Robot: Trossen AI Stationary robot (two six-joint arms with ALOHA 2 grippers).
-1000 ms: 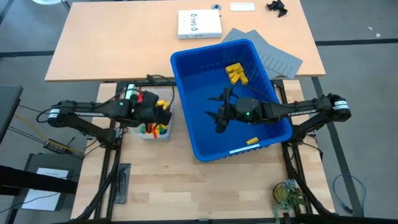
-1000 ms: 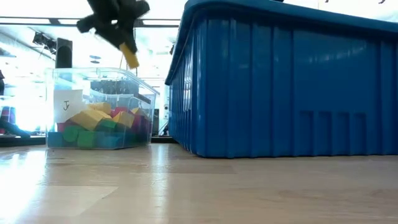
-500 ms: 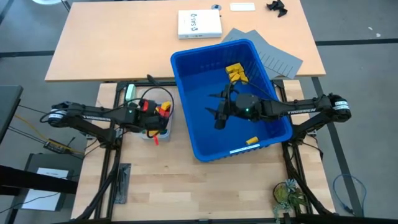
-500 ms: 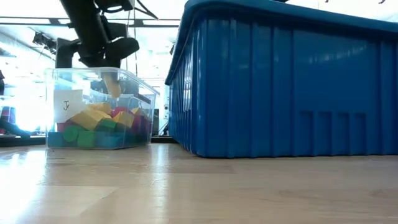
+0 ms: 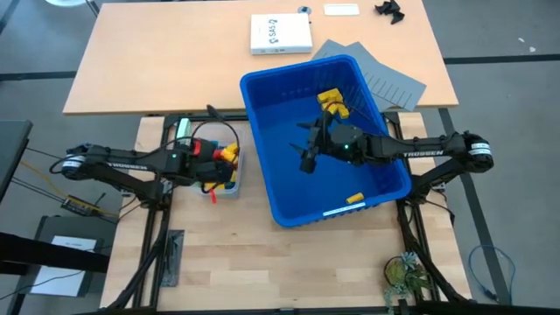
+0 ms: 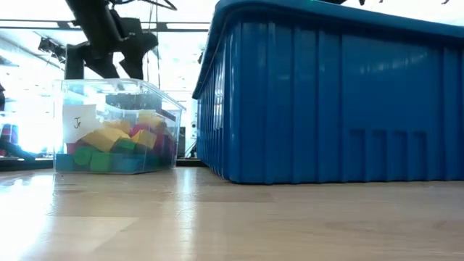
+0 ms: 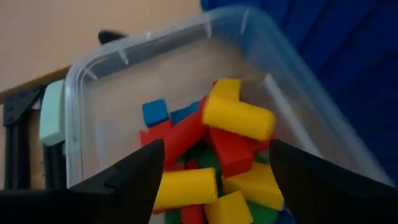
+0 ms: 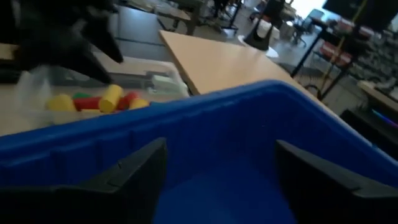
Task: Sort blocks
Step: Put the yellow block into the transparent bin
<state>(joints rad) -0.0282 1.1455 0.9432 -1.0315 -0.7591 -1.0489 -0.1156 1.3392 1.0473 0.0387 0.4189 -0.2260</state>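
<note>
A small clear tub (image 5: pixel 219 171) on the left holds a heap of red, yellow, blue and green blocks (image 7: pixel 211 162); a yellow cylinder block (image 7: pixel 239 117) lies on top of the heap. My left gripper (image 7: pixel 211 180) hangs open just above the tub's mouth (image 6: pixel 114 69), touching nothing. The large blue bin (image 5: pixel 289 201) stands to the right. Inside it are a cluster of yellow blocks (image 5: pixel 332 101) at the far end and a single yellow block (image 5: pixel 353 199) at the near end. My right gripper (image 5: pixel 306 150) stands open inside the bin, above its bare floor (image 8: pixel 217 180).
A second, light-wood table behind carries a white box (image 5: pixel 280 33), grey sheets (image 5: pixel 385 74) and a dark object (image 5: pixel 391 10). A pale green thing (image 5: pixel 183 129) lies beside the tub's left side. A small plant (image 5: pixel 404 273) stands at the near right.
My left gripper has sunk toward the tub with a yellow block, then opened and let go; the block now lies on the heap. My right gripper has shifted a little toward the bin's far end and has rolled about its own axis.
</note>
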